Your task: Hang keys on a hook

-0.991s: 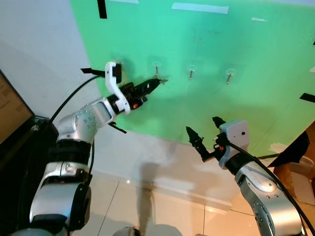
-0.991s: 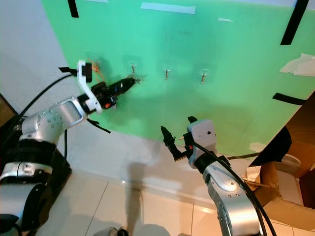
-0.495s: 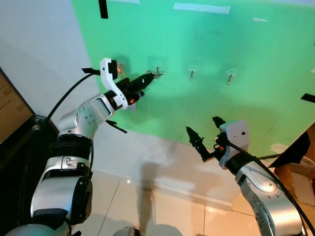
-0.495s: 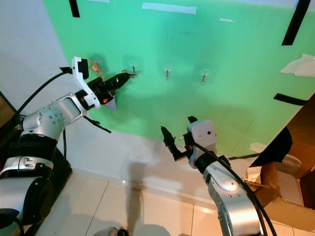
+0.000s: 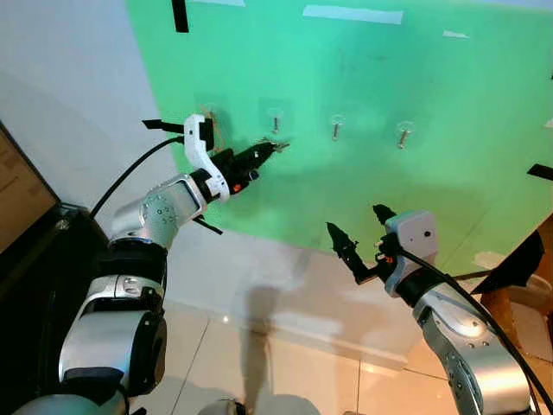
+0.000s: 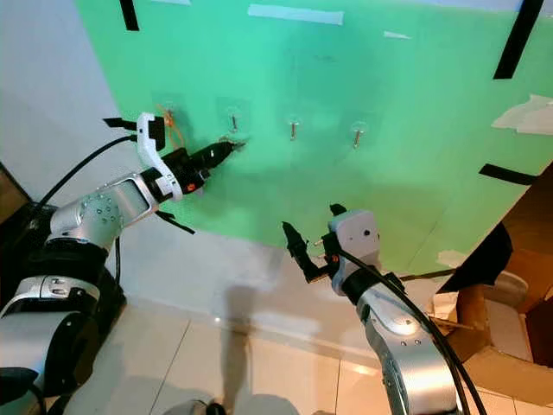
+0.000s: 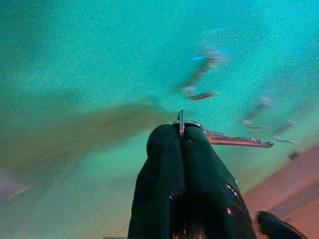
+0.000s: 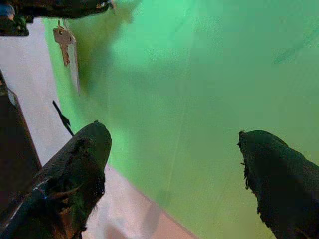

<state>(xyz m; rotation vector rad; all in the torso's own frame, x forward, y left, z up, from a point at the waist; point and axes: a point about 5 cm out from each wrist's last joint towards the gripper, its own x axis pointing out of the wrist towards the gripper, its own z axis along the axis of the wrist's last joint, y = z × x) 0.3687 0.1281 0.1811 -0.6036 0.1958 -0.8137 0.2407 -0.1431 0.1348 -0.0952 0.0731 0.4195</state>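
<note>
My left gripper (image 5: 273, 148) is raised against the green wall sheet (image 5: 415, 78) and is shut on a key ring (image 7: 180, 123). A silver key (image 7: 236, 142) sticks out sideways from the fingertips. The keys (image 5: 282, 144) sit just below and slightly right of a clear-backed hook (image 5: 275, 123), apart from it. Two more hooks (image 5: 335, 130) (image 5: 400, 136) line up to the right, and another hook (image 5: 210, 117) lies behind my left wrist. Lower down, my right gripper (image 5: 356, 221) stands open with nothing in it, pointing at the sheet.
Black tape strips (image 6: 511, 41) hold the green sheet to the white wall. A dark cabinet (image 5: 26, 233) stands at the left. A cardboard box (image 6: 497, 341) sits at the lower right. Pale floor tiles (image 5: 285, 372) lie below.
Half a second ago my left gripper lifted the keys up to the hook; now it has dropped back a little lower and to the right. The right arm has not moved.
</note>
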